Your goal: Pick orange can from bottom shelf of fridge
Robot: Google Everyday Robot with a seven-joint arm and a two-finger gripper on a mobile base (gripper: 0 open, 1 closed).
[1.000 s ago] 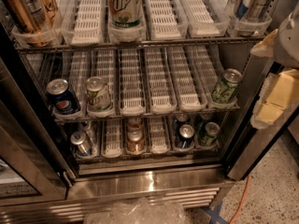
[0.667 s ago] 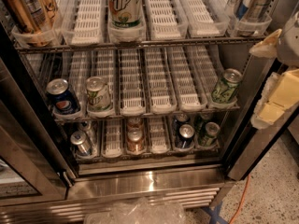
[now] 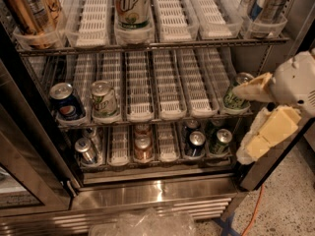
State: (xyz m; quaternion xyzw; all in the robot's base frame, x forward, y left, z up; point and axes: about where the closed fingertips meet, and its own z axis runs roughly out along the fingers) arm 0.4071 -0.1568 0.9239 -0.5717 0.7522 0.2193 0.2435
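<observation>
Orange can [image 3: 143, 149] stands upright (long axis vertical) in a middle lane of the fridge's [image 3: 147, 194] bottom shelf [image 3: 168, 151]; gripper [image 3: 241, 123] hangs above-right of the can, fingers apart and empty, so the reach likely runs down-left.

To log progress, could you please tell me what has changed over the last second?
The claw, open and empty on the right, has moved down and slightly left. Nothing was grasped. The orange can stayed on the bottom shelf; the other cans did not move.
</observation>
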